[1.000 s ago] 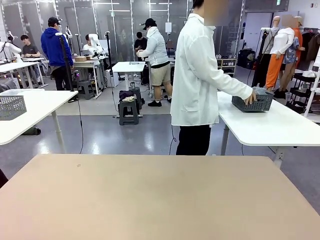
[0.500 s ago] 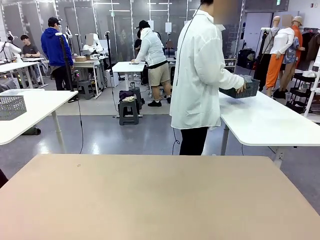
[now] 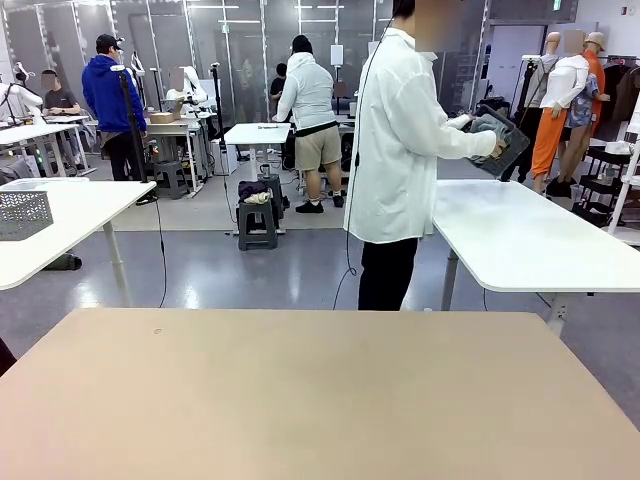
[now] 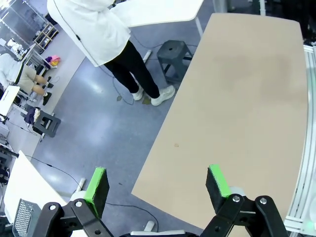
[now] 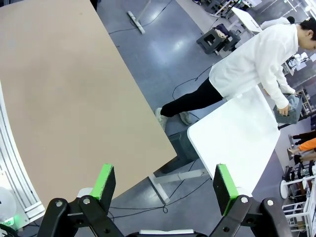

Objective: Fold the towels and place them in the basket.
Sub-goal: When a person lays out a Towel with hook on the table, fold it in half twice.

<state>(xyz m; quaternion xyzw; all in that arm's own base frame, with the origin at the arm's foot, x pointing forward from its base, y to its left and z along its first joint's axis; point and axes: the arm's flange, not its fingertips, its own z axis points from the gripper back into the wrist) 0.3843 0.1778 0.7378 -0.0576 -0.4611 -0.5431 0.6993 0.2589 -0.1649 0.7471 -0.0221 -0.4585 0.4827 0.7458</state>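
Front view: basket (image 3: 513,150) lifted off table (image 3: 530,245), tilted.

My front camera sits well above my edge of the tan surface (image 3: 320,400), facing across it toward the person (image 3: 400,150) standing beyond. Both wrist cameras hang high, looking steeply down between my jaws. Each catches that same surface, the person and the white table (image 5: 242,133).

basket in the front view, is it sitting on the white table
No, the person holds the dark grey basket tilted in the air above the white table.
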